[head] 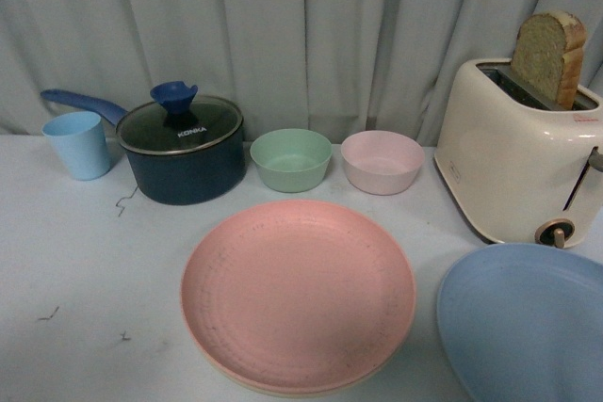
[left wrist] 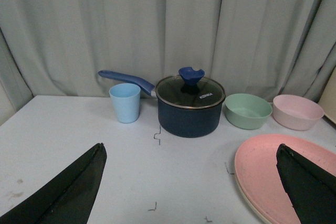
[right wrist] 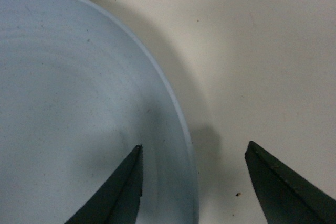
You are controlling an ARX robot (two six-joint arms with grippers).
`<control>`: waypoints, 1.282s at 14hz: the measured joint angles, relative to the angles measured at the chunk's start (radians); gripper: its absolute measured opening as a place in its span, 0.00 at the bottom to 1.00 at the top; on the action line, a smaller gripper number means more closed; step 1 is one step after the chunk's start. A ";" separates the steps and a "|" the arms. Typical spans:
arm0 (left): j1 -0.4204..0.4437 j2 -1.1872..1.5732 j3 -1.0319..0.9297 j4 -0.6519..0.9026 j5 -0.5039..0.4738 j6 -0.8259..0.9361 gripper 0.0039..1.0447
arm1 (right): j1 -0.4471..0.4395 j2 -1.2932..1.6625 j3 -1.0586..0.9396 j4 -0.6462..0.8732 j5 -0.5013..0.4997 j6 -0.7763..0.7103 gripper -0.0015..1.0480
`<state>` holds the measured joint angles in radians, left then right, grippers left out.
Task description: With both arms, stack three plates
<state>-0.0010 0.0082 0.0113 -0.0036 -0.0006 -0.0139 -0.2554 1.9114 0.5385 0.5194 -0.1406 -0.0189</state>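
Observation:
The pink plate point(head: 298, 294) lies at the table's front middle, on top of the cream-beige plate, of which only a thin rim point(head: 273, 389) shows. The light blue plate point(head: 528, 322) lies to its right, in front of the toaster. Neither arm shows in the front view. My left gripper point(left wrist: 191, 145) is open and empty above the table, left of the pink plate point(left wrist: 268, 163); one finger point(left wrist: 307, 182) hangs over that plate and the cream rim point(left wrist: 248, 199) shows under it. My right gripper point(right wrist: 195, 145) is open and straddles the light blue plate's point(right wrist: 79, 103) rim.
Along the back stand a light blue cup point(head: 78, 143), a dark blue pot with a glass lid point(head: 184, 148), a green bowl point(head: 290, 158) and a pink bowl point(head: 382, 161). A cream toaster point(head: 513, 162) with a bread slice stands back right. A grey curtain hangs behind.

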 joint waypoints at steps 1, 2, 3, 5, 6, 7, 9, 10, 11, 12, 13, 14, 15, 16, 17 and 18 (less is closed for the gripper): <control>0.000 0.000 0.000 0.000 0.000 0.000 0.94 | -0.001 0.000 -0.006 0.003 -0.002 0.000 0.53; 0.000 0.000 0.000 0.000 0.000 0.000 0.94 | -0.005 0.000 -0.013 0.005 -0.006 0.000 0.43; 0.000 0.000 0.000 0.000 0.000 0.000 0.94 | -0.010 0.000 -0.019 0.010 -0.010 0.000 0.32; 0.000 0.000 0.000 0.000 0.000 0.000 0.94 | -0.036 -0.018 -0.034 0.008 -0.039 -0.002 0.08; 0.000 0.000 0.000 0.000 0.000 0.000 0.94 | -0.056 -0.044 -0.046 0.002 -0.075 -0.002 0.02; 0.000 0.000 0.000 0.000 0.000 0.000 0.94 | -0.074 -0.087 -0.064 -0.012 -0.094 -0.002 0.02; 0.000 0.000 0.000 0.000 0.000 0.000 0.94 | -0.134 -0.219 -0.120 -0.089 -0.141 -0.037 0.02; 0.000 0.000 0.000 0.000 0.000 0.000 0.94 | -0.171 -0.316 -0.151 -0.163 -0.185 -0.072 0.02; 0.000 0.000 0.000 0.000 0.000 0.000 0.94 | -0.198 -0.410 -0.166 -0.233 -0.229 -0.088 0.02; 0.000 0.000 0.000 0.000 0.000 0.000 0.94 | -0.203 -0.505 -0.164 -0.286 -0.259 -0.088 0.02; 0.000 0.000 0.000 0.000 0.000 0.000 0.94 | -0.185 -0.606 -0.145 -0.337 -0.282 -0.078 0.02; 0.000 0.000 0.000 0.000 0.000 0.000 0.94 | -0.141 -0.655 -0.121 -0.329 -0.274 -0.054 0.02; 0.000 0.000 0.000 0.000 0.000 0.000 0.94 | -0.075 -0.656 -0.073 -0.313 -0.241 -0.005 0.02; 0.000 0.000 0.000 0.000 0.000 0.000 0.94 | 0.008 -0.623 -0.032 -0.285 -0.196 0.054 0.02; 0.000 0.000 0.000 0.000 0.000 0.000 0.94 | 0.105 -0.563 0.011 -0.269 -0.150 0.109 0.02; 0.000 0.000 0.000 0.000 0.000 0.000 0.94 | 0.191 -0.499 0.056 -0.268 -0.101 0.151 0.02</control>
<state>-0.0010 0.0082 0.0113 -0.0036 -0.0006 -0.0139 -0.0643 1.4120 0.5945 0.2512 -0.2420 0.1322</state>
